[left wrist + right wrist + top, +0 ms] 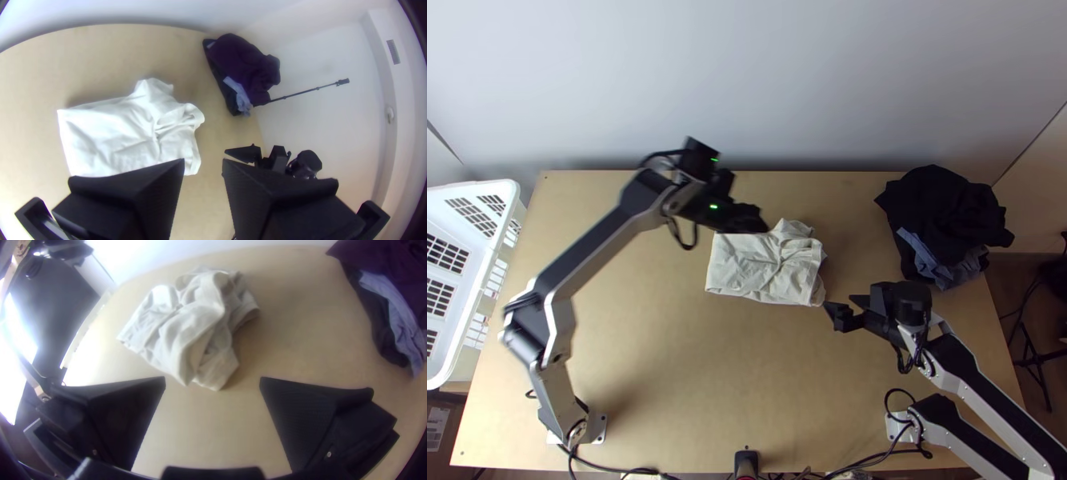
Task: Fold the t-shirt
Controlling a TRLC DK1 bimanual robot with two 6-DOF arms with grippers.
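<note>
One light wooden table [659,344] spreads beneath everything, its bare wood running from the shirt to the near edge and out to both sides. The left arm [587,248] crosses its left half; the right arm [991,392] comes in from the near right. A white basket [471,188] stands along the left edge, and a heap of dark clothes [947,208], a pale blue piece [939,268] sticking out, lies by the far right edge. Near the middle, slightly toward the far side, lies the white t-shirt [747,268] — folded into a compact bundle, straighter at its left, rumpled at its right. The left gripper [749,202] hangs by the shirt's far edge, released, fingers apart; whether it touches the cloth I cannot tell. The right gripper [841,310] is just beside the shirt's near right corner — released too, fingers wide apart. A small printed label [437,424] shows at the near left, beyond the table.
</note>
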